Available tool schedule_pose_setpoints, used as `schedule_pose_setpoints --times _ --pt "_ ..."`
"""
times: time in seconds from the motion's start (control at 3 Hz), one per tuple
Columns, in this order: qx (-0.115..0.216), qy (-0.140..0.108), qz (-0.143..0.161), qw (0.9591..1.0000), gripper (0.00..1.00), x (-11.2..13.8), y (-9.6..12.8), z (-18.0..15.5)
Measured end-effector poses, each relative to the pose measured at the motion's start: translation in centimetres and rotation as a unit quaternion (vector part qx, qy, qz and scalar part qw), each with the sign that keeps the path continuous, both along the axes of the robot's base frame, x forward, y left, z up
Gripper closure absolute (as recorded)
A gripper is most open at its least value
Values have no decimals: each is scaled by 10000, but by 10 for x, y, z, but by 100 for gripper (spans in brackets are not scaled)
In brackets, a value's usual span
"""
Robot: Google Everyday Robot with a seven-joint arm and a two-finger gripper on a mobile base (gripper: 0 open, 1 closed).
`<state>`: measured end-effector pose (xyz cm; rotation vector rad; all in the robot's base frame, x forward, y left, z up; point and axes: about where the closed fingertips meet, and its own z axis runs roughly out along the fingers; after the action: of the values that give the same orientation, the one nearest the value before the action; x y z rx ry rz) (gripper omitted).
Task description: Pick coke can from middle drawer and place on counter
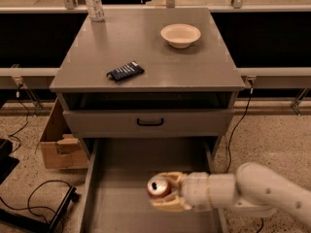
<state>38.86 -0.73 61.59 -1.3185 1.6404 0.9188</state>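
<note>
Grey counter, up beyond my fingers, bears one bowl, one dark packet and one bottle; one cardboard box stands out to their left. One middle drawer lies open beneath my gripper. One coke can, silver top toward the camera, sits clamped between my two fingers. My arm reaches in from the right, stretched across the drawer.

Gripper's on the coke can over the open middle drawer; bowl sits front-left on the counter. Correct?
No. Camera view shows the bowl at the back right of the counter, not front-left. Rest holds: the gripper grips the coke can over the open middle drawer.
</note>
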Motion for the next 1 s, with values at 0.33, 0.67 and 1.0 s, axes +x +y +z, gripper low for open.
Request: schedule_pose_setpoints --times 0.33,0.67,1.0 --pt "222 -312 -242 9990 100 37 -41 103" --pt "639 -330 -22 9974 100 68 -43 189" --pt "990 -443 97 9941 100 113 -25 267"
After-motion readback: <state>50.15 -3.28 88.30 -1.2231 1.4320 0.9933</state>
